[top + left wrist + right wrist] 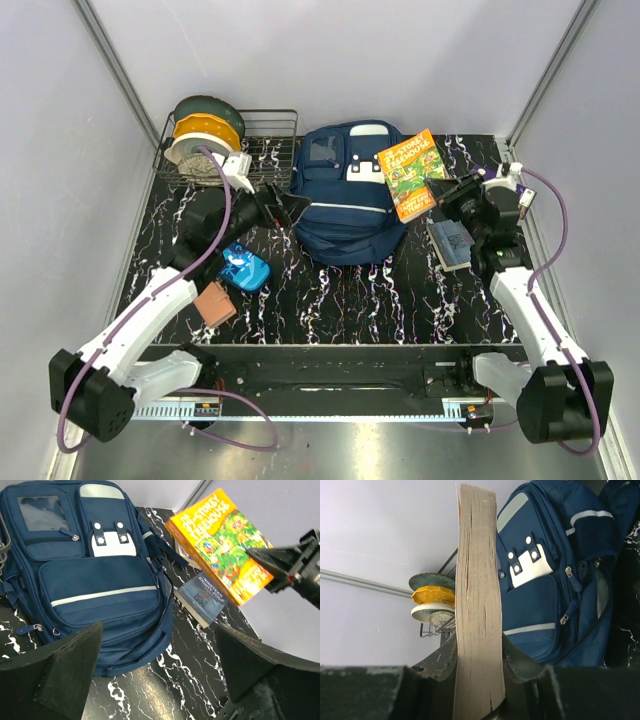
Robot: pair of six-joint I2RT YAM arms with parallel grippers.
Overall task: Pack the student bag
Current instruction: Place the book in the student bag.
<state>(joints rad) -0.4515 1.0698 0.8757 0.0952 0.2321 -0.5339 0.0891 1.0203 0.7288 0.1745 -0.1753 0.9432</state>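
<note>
The navy student bag [345,195] lies flat at the back middle of the table, front pockets up; it also shows in the left wrist view [90,575] and the right wrist view [555,580]. My right gripper [447,190] is shut on an orange picture book [412,172] and holds it in the air by the bag's right side. The book's page edge [477,605] stands between the fingers. The book also shows in the left wrist view [225,545]. My left gripper [285,203] is open and empty at the bag's left side, its fingers [65,675] wide apart.
A grey-blue book [452,243] lies on the table right of the bag, also in the left wrist view [202,600]. A wire rack [225,150] with plates stands back left. A bright blue pouch [243,268] and a brown wallet [215,303] lie front left.
</note>
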